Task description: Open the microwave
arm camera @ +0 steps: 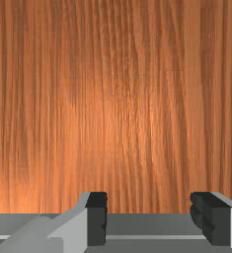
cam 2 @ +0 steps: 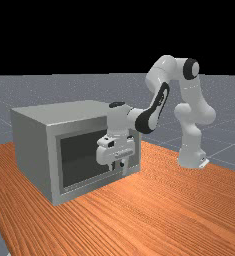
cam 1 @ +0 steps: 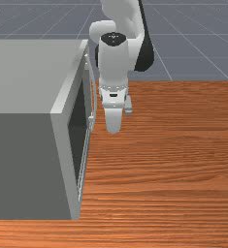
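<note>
Fingers apart, the microwave just beside them, to the front view's left.

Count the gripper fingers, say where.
2, standing apart in front of the microwave door: one finger toward the far view's left, the other finger toward its right.

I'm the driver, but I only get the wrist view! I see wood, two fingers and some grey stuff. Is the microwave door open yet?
Observer: No, it looks shut. In the far view its dark window sits flat in the front of the microwave.
Operator: Does it have a handle I could grab?
Observer: Yes! The front view shows a thin, curved handle standing out from the door.
Operator: Am I touching it?
Observer: No. In the front view there's a gap between the handle and the gripper, which is on the front view's right of it.
</note>
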